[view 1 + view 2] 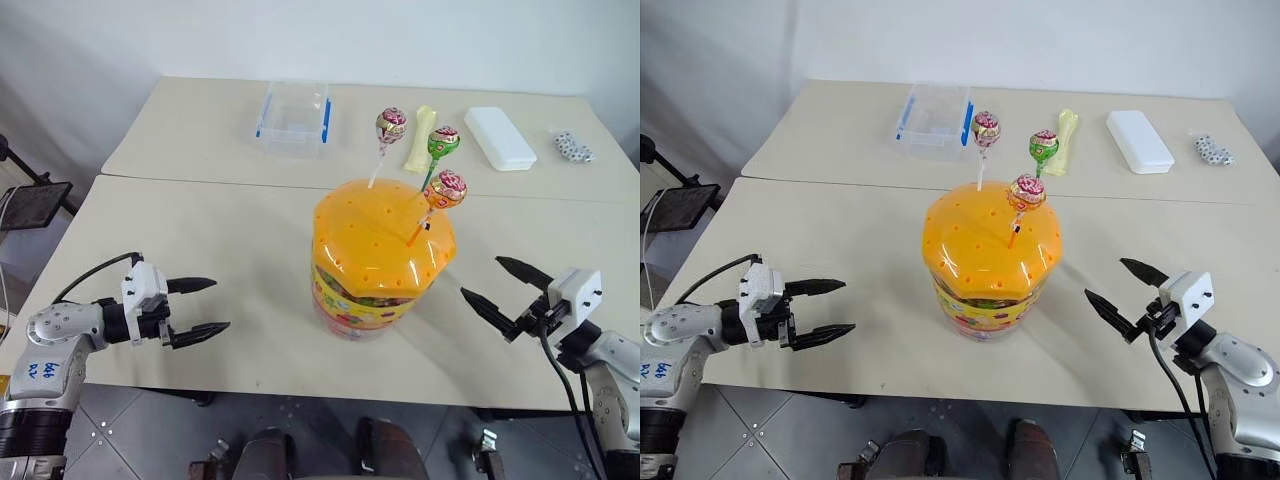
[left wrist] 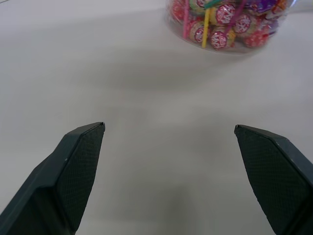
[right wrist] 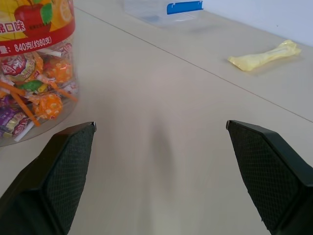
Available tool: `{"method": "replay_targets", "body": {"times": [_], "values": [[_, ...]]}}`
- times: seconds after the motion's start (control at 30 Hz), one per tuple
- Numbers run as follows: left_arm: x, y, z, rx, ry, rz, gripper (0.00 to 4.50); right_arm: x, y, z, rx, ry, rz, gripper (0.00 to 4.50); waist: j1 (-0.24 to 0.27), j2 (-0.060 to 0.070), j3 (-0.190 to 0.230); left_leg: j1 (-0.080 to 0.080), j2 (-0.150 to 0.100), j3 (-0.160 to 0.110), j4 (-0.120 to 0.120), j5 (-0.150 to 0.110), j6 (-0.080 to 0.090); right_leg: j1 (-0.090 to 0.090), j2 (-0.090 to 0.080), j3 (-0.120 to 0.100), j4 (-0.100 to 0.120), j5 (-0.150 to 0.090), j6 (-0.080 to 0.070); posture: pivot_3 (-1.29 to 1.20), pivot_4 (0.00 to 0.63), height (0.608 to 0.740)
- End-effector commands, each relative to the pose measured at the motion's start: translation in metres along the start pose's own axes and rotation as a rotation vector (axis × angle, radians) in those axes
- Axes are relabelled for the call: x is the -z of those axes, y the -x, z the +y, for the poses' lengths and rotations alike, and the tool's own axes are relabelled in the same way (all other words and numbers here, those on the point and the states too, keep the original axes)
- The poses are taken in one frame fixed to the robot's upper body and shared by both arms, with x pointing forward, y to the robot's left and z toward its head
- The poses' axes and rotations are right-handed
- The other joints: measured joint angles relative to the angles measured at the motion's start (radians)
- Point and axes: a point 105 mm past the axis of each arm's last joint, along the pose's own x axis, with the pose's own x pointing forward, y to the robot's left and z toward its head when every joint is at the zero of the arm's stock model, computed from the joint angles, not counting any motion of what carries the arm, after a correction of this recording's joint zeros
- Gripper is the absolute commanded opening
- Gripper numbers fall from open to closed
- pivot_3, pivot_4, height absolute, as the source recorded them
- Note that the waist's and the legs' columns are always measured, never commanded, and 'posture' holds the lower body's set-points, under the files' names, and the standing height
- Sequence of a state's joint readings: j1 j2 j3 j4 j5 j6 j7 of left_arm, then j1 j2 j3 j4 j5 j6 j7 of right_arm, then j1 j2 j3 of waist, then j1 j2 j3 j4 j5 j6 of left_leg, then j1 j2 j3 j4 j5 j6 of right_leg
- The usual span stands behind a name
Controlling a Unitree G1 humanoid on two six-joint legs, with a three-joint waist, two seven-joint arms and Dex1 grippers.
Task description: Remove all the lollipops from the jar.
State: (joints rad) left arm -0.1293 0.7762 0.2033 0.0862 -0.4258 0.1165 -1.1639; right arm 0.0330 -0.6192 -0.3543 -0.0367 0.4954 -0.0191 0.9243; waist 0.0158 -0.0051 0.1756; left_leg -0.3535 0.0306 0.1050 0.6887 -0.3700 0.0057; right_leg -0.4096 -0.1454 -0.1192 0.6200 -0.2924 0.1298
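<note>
Orange-lidded jar (image 1: 380,255) at frame centre keeps all three lollipops (image 1: 391,125) planted in its lid; my left gripper (image 1: 200,306) and right gripper (image 1: 497,283) hover spread, empty, none removed.

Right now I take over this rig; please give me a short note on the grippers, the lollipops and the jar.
Left gripper: open, empty, over the table to the left of the jar.
Right gripper: open, empty, to the jar's right.
Jar: upright at the middle of the near table, orange lid on.
Lollipops: all three stand in the lid's holes: the pink one, the green one, and the red-pink one on an orange stick.
Done: nothing removed.
Left: pull out all three.
</note>
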Motion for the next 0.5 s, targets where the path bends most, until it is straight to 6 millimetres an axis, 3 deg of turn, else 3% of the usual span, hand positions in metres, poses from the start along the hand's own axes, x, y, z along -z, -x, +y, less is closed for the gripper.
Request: {"method": "replay_targets", "body": {"times": [0.03,0.23,0.37,0.5], "values": [[-0.019,-0.002,0.002,0.002,-0.029,-0.072,4.5,-0.017,0.007,0.002,-0.035,-0.007,-0.044,4.47,0.002,0.0,0.0,0.0,0.0,0.0,0.0,0.0,0.0,0.0,0.0,0.0,0.0,0.0,0.0,0.0,0.15,0.74],[-0.09,-0.003,0.025,0.039,0.065,-0.353,4.5,-0.089,0.051,-0.003,0.088,0.003,-0.289,4.47,0.014,0.001,0.0,-0.004,0.0,-0.005,0.005,0.0,0.001,0.001,0.0,-0.002,0.001,0.0,0.001,0.0,0.15,0.74],[-0.134,-0.003,0.026,0.161,0.083,-0.449,4.5,-0.117,0.067,0.012,0.075,0.028,-0.324,4.47,0.009,-0.001,0.0,-0.003,0.0,-0.01,0.006,-0.001,0.0,0.002,0.0,-0.003,0.001,0.001,0.001,0.0,0.15,0.74],[-0.155,-0.003,0.023,0.287,0.086,-0.468,4.5,-0.146,0.071,0.036,0.008,0.027,-0.402,4.47,0.004,0.0,0.0,-0.001,0.0,-0.009,0.004,-0.001,0.0,0.002,0.001,0.0,0.001,0.001,0.001,0.0,0.15,0.74]]}}
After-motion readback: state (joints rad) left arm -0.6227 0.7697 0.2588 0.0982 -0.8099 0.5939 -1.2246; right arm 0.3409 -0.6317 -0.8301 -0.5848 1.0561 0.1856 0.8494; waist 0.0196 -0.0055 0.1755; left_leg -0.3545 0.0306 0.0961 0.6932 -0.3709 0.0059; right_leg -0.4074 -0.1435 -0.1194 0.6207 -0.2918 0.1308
